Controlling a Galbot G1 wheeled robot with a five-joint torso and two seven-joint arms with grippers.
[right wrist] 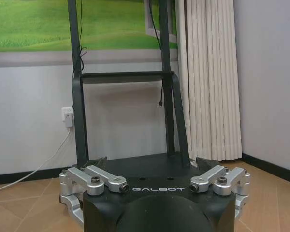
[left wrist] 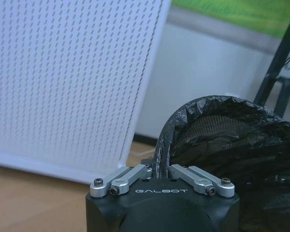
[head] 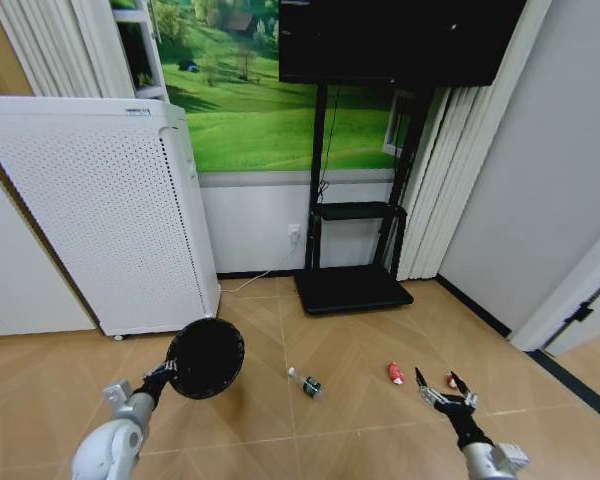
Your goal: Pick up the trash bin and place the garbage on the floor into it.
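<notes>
Over on the left, the left gripper (head: 166, 375) has the bin (head: 206, 357) by its rim, fingers pinched tight on the edge with the liner folded over it; the left wrist view shows the rim (left wrist: 160, 154) running straight down between the closed fingers. The bin hangs clear of the floor, tipped so its mouth faces back towards the robot, which looks like a carrying hold that leaves the opening free for whatever the other arm brings. Behind it stands the white appliance (head: 100, 210), well apart from the bin.

Moving to the middle, the bottle (head: 306, 384) lies on its side on the floor, just right of the bin and not yet touched. Further along sits the red wrapper (head: 395, 373), also on the floor.

Now the right side: the right gripper (head: 446, 396) hovers with its fingers spread wide and nothing in them, and the right wrist view confirms the gap, both fingers (right wrist: 97, 162) parted with the TV stand (right wrist: 130, 164) seen beyond. A small red-and-white piece (head: 451, 380) lies on the floor well below those fingertips; they do not touch it. My read is that the open hand is getting ready to take one of the two red pieces first.
</notes>
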